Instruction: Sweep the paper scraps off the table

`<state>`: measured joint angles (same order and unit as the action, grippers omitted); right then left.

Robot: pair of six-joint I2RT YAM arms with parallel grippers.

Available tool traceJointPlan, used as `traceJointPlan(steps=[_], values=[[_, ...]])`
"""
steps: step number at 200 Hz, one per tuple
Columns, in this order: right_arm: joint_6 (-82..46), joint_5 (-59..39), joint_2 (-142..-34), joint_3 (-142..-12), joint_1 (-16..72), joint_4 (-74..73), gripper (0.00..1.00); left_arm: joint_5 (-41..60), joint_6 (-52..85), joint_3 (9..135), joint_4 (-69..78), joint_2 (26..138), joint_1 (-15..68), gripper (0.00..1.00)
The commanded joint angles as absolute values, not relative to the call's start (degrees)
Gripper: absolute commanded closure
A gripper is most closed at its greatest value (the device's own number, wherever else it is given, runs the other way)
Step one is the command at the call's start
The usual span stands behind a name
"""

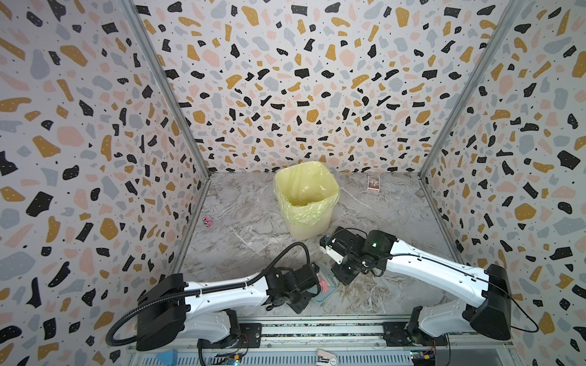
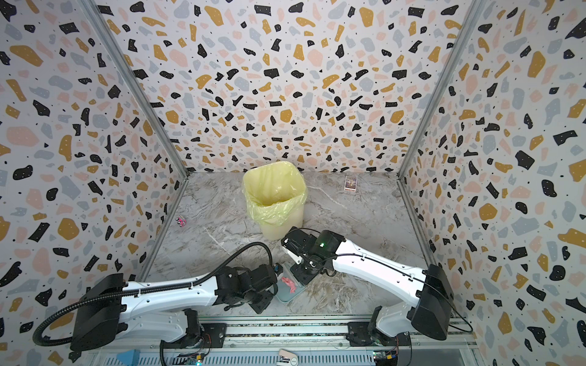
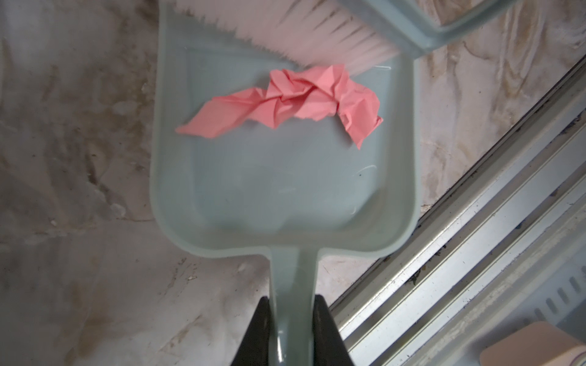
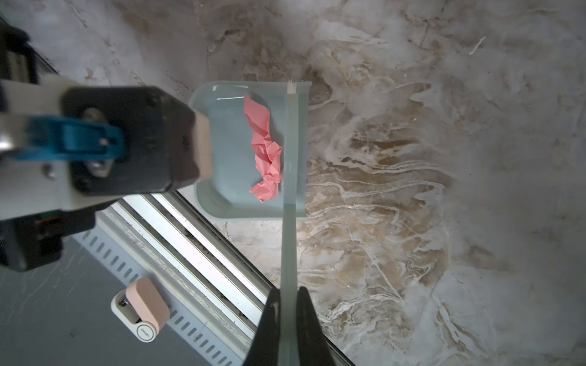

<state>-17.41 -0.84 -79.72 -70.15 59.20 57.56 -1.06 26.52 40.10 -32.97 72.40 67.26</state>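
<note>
Since the pink paper scrap [image 3: 295, 98] lies in the dustpan [image 3: 285, 190] on the near surface [image 1: 396, 221], sweeping looks finished; left end effector [image 3: 291, 317] grips the dustpan's handle, right end effector [image 4: 288, 304] the brush [image 3: 317, 28]. Next: lift level, tip into far bin [image 1: 309, 226].

Paper scrap [image 3: 285, 101] pink; dustpan [image 3: 285, 183] pale grey-green; brush [image 3: 317, 35] bristles whitish-pink, back grey-green; worktop [image 1: 253, 228] grey-white marble, brown veins; bin [image 1: 310, 226] pale yellow, yellow-green liner; walls [image 1: 317, 95] terrazzo black, ochre, pink, grey; toy [image 1: 207, 221] pink and black; fingers [image 3: 257, 332] black; arms [image 1: 428, 266] white, black joints
</note>
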Motion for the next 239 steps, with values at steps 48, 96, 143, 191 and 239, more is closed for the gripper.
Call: traceJointPlan(steps=[48, 96, 143, 191, 239], values=[[-18.2, 4.4, -75.9, -70.4, 54.8, 60.2, 1.0, -2.3, 26.1, 40.1, -32.9, 72.2, 67.6, 1.0], [-17.8, -3.4, -77.2, -69.8, 57.3, 54.9, 1.0, -2.3, 26.2, 40.2, -33.1, 72.4, 67.6, 1.0], [-17.5, -10.5, -76.9, -69.8, 58.9, 52.4, 1.0, -2.4, 26.1, 40.2, -33.1, 72.4, 67.6, 1.0], [-17.2, -3.5, -75.2, -70.8, 56.1, 57.2, 1.0, -2.8, 26.1, 40.2, -33.2, 72.3, 67.6, 1.0], [-17.4, -2.3, -72.2, -69.5, 52.6, 57.7, 1.0, -3.7, 26.5, 40.2, -33.3, 71.7, 67.6, 1.0]])
